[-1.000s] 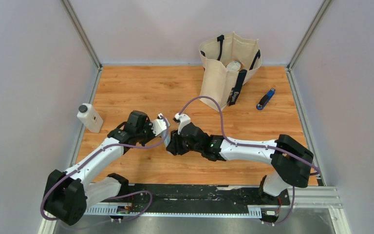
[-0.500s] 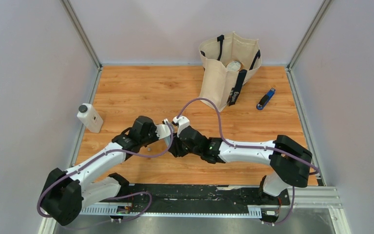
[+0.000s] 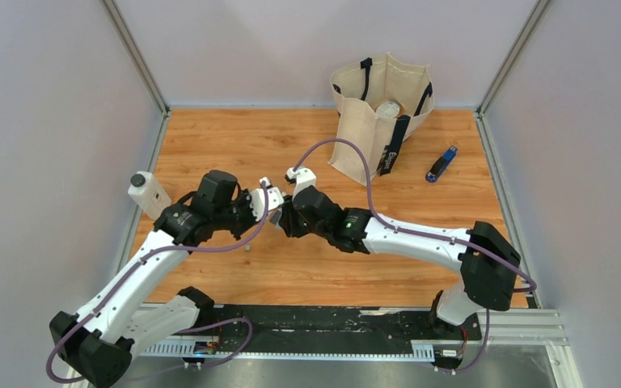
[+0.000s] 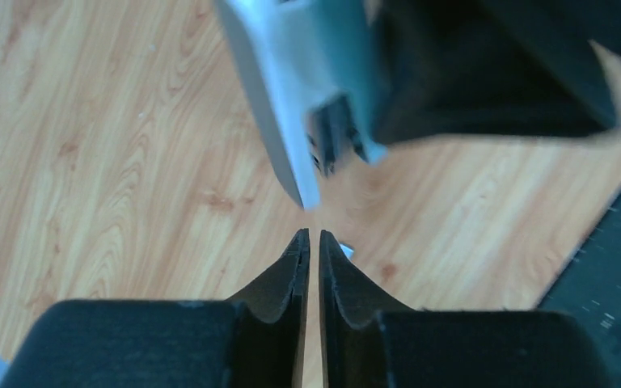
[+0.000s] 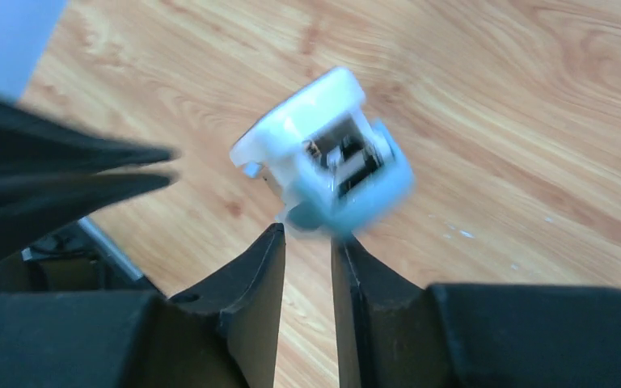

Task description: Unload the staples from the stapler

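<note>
The small dark blue stapler [image 3: 442, 163] with a lighter tip lies on the wooden table at the far right, away from both grippers. My right gripper [image 3: 283, 217] [image 5: 307, 230] is shut on a pale grey-blue stapler-like object [image 5: 323, 158] and holds it by its lower end above the table, its open metal channel facing the camera. The same object shows at the top of the left wrist view [image 4: 291, 89]. My left gripper [image 3: 264, 202] [image 4: 314, 234] is shut and empty, its tips just short of that object.
A cream tote bag [image 3: 376, 113] stands at the back, left of the stapler. A white bottle with a black cap [image 3: 147, 194] stands at the left edge. A small pale bit [image 3: 246, 249] lies on the wood below the grippers. A black mat [image 3: 331, 319] runs along the near edge.
The right gripper has moved a little toward the far side. The left arm reached in toward the right gripper, then rose beside it.
</note>
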You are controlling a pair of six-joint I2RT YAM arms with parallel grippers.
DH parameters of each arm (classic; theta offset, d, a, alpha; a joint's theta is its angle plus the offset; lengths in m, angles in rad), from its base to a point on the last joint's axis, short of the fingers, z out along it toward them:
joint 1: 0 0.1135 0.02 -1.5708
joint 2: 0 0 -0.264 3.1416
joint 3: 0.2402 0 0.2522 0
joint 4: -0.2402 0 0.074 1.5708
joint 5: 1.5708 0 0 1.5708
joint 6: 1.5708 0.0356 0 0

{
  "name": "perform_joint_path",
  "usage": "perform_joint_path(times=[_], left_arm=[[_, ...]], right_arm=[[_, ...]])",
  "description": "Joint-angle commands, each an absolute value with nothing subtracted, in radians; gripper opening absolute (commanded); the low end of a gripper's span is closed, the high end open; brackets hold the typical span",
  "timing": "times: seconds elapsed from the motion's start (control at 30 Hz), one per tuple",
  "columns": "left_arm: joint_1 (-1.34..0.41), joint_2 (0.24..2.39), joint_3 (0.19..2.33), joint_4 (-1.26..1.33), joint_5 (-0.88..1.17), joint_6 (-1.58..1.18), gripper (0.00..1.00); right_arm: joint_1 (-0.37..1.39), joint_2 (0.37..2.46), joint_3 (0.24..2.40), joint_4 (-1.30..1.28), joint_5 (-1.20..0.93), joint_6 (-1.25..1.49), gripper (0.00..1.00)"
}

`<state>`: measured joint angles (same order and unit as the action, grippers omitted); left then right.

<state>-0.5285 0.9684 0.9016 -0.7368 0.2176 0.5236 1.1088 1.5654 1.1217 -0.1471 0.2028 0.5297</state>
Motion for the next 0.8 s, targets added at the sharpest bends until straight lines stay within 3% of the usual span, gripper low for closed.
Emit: perform_joint_path(times=[0.0,0.1,0.47,0.57,0.63,0.67,0.77], left_arm=[[-0.535,0.904,0.971,-0.922,0.377,0.529,0.21],[-0.532,0.887,0.983,-0.954,0.387,0.511,0.40],[-0.244,0.890,0.989,-0.865,0.453,0.382,0.41],[-0.235,0.903,0.960,-0.844,0.454,0.379,0.41],[-0.235,0.905,0.940,-0.815,0.448,0.374,0.41],[-0.235,0.907,0.933,-0.804,0.443,0.371,0.41],[-0.235,0.913,0.928,-0.799,0.437,0.373,0.41]], right_arm=[[1.049,1.581,1.152,-0.244,0.285,0.508,0.00],[1.013,1.600,1.172,-0.270,0.275,0.509,0.00],[0.999,1.766,1.304,-0.365,0.247,0.494,0.00],[0.989,1.792,1.313,-0.383,0.268,0.508,0.19],[0.976,1.799,1.313,-0.388,0.278,0.521,0.47],[0.960,1.805,1.310,-0.388,0.279,0.538,0.55],[0.898,1.839,1.305,-0.359,0.229,0.587,0.66]])
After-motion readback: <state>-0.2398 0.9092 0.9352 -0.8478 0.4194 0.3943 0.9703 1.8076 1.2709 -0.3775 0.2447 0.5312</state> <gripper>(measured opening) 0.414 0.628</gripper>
